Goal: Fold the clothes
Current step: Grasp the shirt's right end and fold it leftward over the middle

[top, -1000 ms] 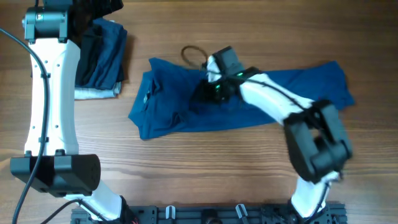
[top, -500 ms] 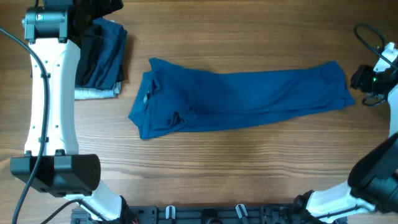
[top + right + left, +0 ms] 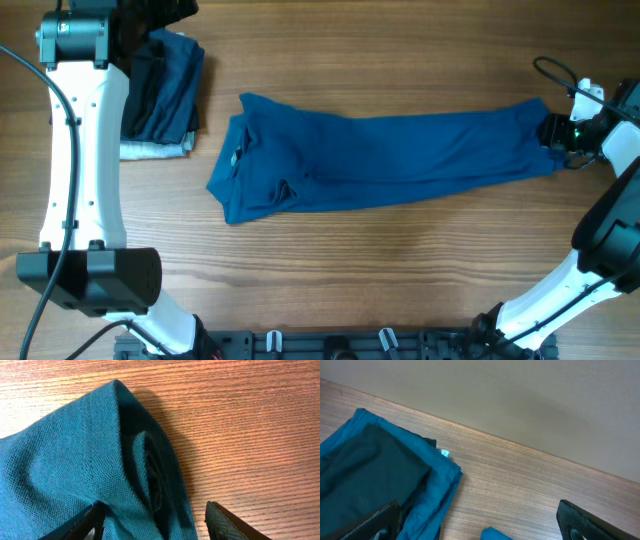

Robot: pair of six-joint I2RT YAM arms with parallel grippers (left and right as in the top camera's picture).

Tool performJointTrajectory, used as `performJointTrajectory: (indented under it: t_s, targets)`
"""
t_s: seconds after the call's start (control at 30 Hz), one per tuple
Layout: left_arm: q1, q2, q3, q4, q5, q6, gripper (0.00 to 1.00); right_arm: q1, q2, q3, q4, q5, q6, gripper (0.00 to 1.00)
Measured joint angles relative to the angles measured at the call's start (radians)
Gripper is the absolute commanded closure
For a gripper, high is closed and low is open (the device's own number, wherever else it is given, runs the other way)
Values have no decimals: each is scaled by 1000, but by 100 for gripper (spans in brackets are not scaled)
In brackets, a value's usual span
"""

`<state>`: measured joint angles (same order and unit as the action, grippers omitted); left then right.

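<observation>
**Overhead view.** We find the blue shirt (image 3: pixel 390 160) lying across the middle of the wooden worktop (image 3: pixel 400 280). It is gathered into a long band running left to right, with the collar end toward the left edge and the other end close to the right edge. The right gripper (image 3: pixel 553 132) sits at that right-hand end, against the cloth. The left gripper (image 3: pixel 155 12) is at the far left corner, above a stack of folded garments (image 3: pixel 160 95): black and dark blue pieces on a pale one. The stack lies apart from the shirt.

**Left wrist view.** The left gripper (image 3: pixel 475 512) has its jaws spread wide, with mostly bare wood and a bit of blue cloth between them. The stack of folded garments (image 3: pixel 370 475) shows at the left, black cloth upon blue. A plain wall (image 3: pixel 520 400) bounds the far edge.

**Right wrist view.** The right gripper (image 3: pixel 155 515) is released. Its fingers (image 3: pixel 90 525) stand one on each side of the end of the blue shirt (image 3: pixel 65 460), where the hem rolls under into a fold. The cloth lies between the jaws but is not pinched. We cannot tell whether the fingertips touch the wood.
</observation>
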<state>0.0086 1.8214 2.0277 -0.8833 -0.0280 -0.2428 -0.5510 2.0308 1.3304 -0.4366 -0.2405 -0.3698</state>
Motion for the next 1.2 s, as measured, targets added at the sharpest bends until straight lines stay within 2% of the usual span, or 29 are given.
performJointTrajectory:
  t_s: [0.07,0.2,0.23,0.27,0.33,0.53,0.63,0.73,0.83,1.0,1.1,1.2]
  targets:
    - [0,0,0,0,0,0,0,1,2,0,-4,-8,-3,30]
    - [0,0,0,0,0,0,0,16,32,0,-22,-12,-3,38]
    - [0,0,0,0,0,0,0,17,34,0,-21,-6,-2,46]
    - [0,0,0,0,0,0,0,18,38,2,-18,-2,-3,60]
    - [0,0,0,0,0,0,0,19,46,10,-19,-4,5,96]
    - [0,0,0,0,0,0,0,11,57,35,-19,-2,51,96]
    - [0,0,0,0,0,0,0,-54,85,108,-96,14,93,96]
    - [0,0,0,0,0,0,0,-154,104,261,-244,52,138,96]
    - [0,0,0,0,0,0,0,-173,105,386,-338,55,146,96]
    - [0,0,0,0,0,0,0,-71,48,442,-515,31,153,96]
    - [0,0,0,0,0,0,0,97,-92,455,-627,20,194,96]
    - [0,0,0,0,0,0,0,245,-137,470,-759,12,241,96]
